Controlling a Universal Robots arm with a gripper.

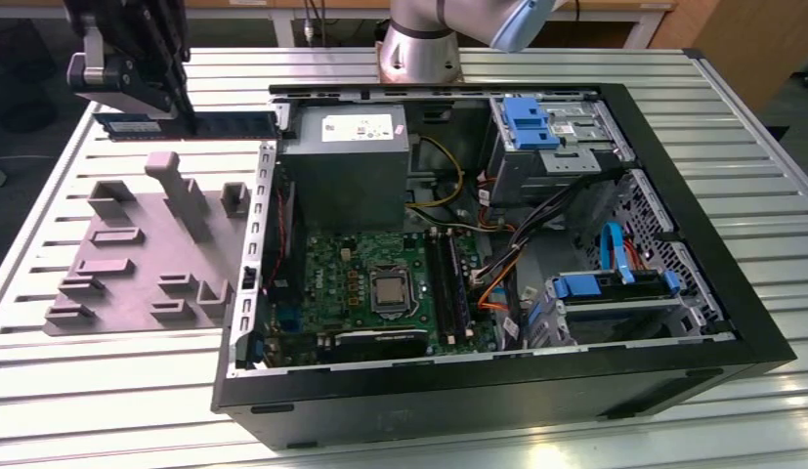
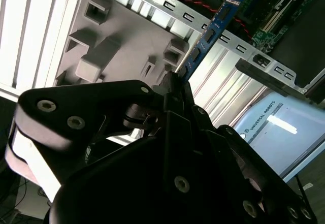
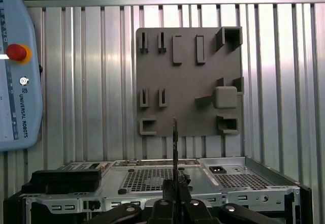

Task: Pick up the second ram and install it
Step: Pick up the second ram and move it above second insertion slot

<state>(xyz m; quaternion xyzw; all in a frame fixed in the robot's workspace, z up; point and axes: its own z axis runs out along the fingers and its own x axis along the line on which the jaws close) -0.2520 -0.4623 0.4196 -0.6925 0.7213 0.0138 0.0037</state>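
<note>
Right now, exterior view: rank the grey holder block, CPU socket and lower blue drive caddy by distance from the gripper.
The gripper, shut on the second ram, hangs at the exterior view's left.
1. grey holder block, on the table, same side.
2. CPU socket, on the motherboard, inside the case.
3. lower blue drive caddy, exterior view's right.

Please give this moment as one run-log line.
gripper: shut on second ram | ram position: in air near grey holder | installed: no

Slatted metal table — grey holder block and open computer case
</note>
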